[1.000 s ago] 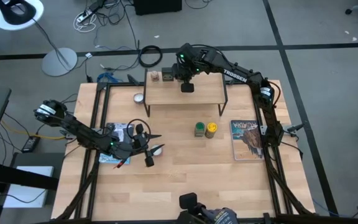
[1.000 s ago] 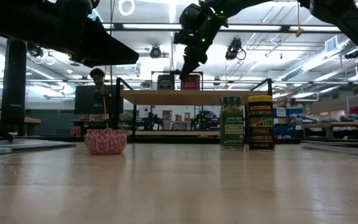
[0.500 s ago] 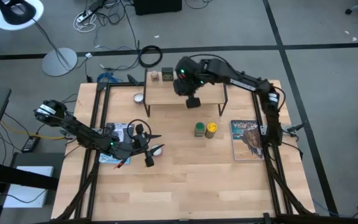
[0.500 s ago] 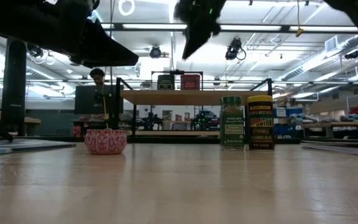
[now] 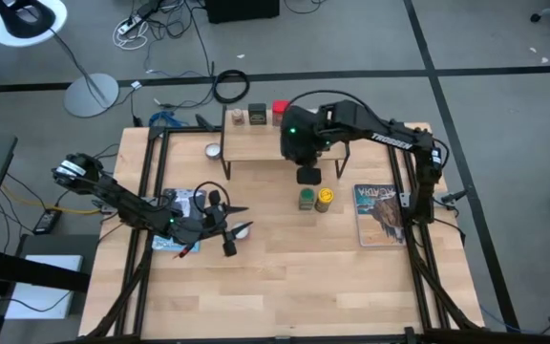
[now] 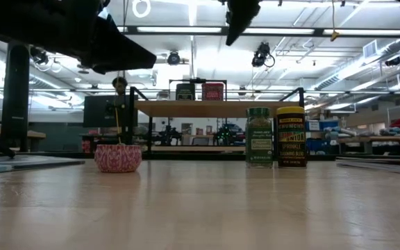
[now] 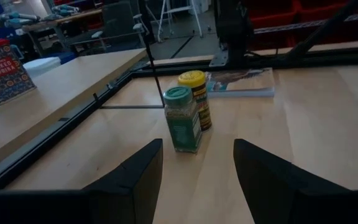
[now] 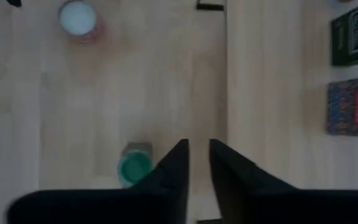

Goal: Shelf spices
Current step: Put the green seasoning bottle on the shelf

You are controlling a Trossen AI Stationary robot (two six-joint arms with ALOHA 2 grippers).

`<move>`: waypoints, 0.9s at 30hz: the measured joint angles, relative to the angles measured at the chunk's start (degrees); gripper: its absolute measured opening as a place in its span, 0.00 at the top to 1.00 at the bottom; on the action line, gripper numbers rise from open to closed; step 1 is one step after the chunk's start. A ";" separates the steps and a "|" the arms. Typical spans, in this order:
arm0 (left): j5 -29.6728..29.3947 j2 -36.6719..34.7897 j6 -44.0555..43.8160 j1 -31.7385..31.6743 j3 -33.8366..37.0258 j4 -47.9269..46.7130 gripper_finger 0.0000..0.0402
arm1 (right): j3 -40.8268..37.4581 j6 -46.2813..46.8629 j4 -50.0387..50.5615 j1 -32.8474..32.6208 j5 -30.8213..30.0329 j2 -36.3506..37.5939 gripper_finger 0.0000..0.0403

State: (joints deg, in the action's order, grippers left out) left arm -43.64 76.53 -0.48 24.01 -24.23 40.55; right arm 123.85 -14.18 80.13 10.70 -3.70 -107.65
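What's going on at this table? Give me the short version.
Spices are being put on the low light-wood shelf. A small brownish jar, a black boxy tin and a red boxy tin stand on it. The right pincer hangs empty, slightly open, above the green-capped jar and yellow jar on the tabletop. The left pincer waits open near a book.

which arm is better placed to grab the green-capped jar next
Right, probably. The right gripper hangs just above the green-capped jar and yellow jar, beside the shelf, holding nothing. The left gripper sits farther off, over the table's left side.
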 joint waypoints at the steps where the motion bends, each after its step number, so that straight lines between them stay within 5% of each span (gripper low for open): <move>1: 0.35 0.00 -0.02 0.04 0.00 0.39 0.50 | -0.02 0.92 0.03 -0.51 0.04 -0.29 0.82; 15: 1.28 0.00 -1.20 0.81 0.04 2.33 0.50 | -3.41 8.95 4.17 -10.62 -1.12 -2.99 0.14; 27: 1.95 0.00 -1.23 0.86 0.04 2.57 0.50 | -20.45 10.55 -1.15 -7.21 -0.71 -2.98 0.13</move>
State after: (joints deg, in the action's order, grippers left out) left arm -41.69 76.53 -1.72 24.86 -24.18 43.11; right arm 103.40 -3.63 78.98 3.49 -4.41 -110.63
